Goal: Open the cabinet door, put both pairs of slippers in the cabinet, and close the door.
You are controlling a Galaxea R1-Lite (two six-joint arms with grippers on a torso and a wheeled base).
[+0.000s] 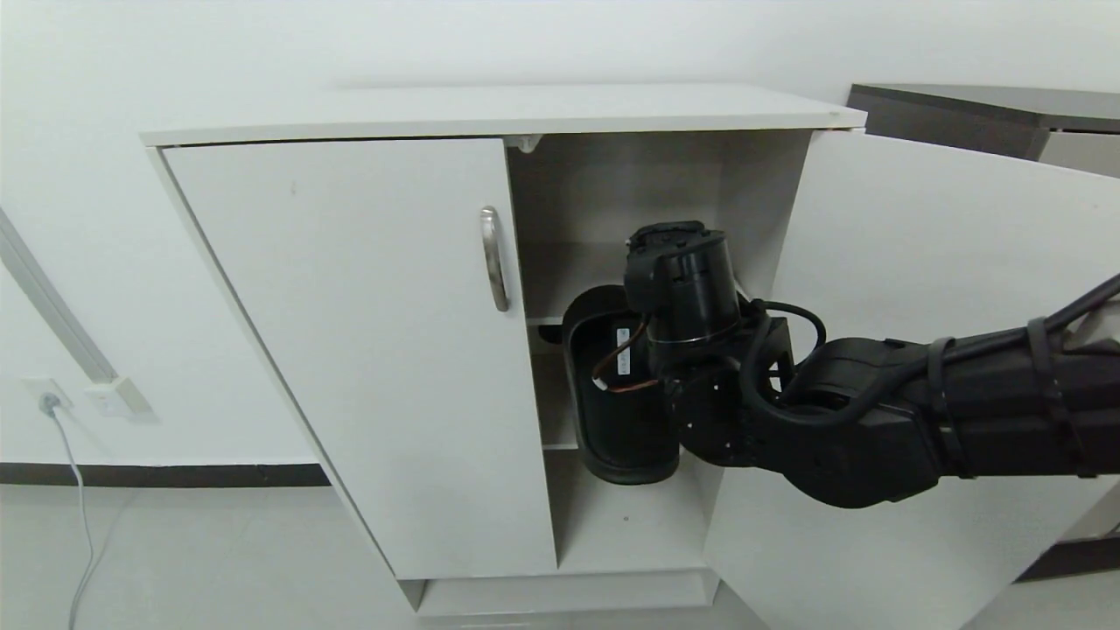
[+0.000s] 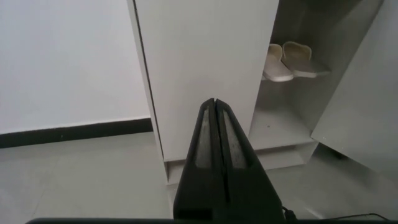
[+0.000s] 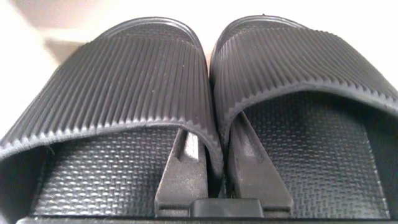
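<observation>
Left pincer (image 2: 214, 107) is hovering, pressed together, before the cabinet (image 1: 525, 105), facing its shut left door (image 1: 350, 350). 1 beige slipper pair (image 2: 289, 59) is lying on the cabinet's shelf. Right pincer (image 3: 219, 180) is pinching the black slipper pair (image 3: 155, 81) upright in the cabinet's opening, beside the open right door (image 1: 919, 262).

Black slippers (image 1: 612, 420): largely hidden behind the right arm's wrist. Right claw (image 3: 214, 152): tips concealed beneath the slipper straps. Open door (image 1: 919, 289): cropped at the edge.
</observation>
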